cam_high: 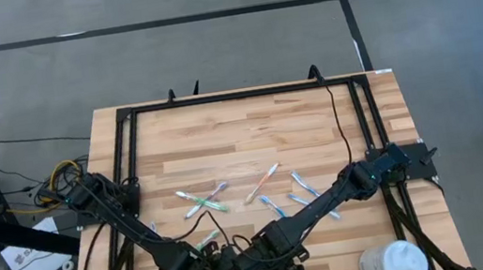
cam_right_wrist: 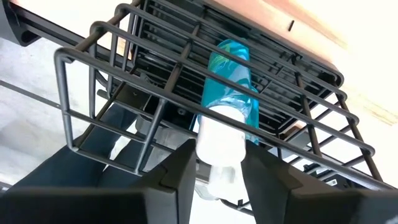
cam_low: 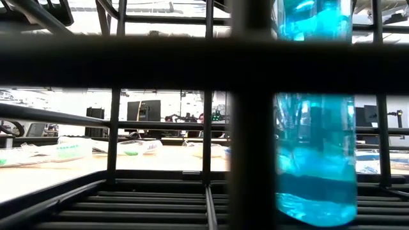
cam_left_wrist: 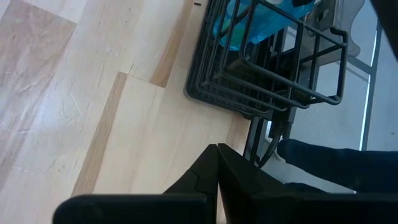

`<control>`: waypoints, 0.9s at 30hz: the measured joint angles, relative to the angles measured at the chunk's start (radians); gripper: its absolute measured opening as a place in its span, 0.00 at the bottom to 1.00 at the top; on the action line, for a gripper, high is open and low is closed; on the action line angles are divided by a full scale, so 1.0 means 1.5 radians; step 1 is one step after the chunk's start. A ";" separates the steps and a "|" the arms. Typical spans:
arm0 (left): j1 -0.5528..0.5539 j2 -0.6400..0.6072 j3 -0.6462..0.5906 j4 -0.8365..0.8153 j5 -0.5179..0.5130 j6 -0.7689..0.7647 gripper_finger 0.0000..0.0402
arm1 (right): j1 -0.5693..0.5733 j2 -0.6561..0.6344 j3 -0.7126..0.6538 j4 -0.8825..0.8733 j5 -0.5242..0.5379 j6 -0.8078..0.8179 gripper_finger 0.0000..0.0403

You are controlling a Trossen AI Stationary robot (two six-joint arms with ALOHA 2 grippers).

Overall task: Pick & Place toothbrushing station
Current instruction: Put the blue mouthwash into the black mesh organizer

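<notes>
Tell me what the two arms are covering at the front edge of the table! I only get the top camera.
Observer: The toothbrushing station, a black wire basket.
Operator: Is anything inside it?
Observer: A blue bottle with a white cap.
Operator: Did a pincer grab something?
Observer: Neither seems to have. The right pincer is open with the cap showing between its fingers, and the left pincer is shut and empty beside the station.
</notes>
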 joint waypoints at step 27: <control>-0.001 0.000 0.000 0.000 0.001 0.005 0.00 | -0.001 0.000 0.000 0.032 0.005 -0.004 0.43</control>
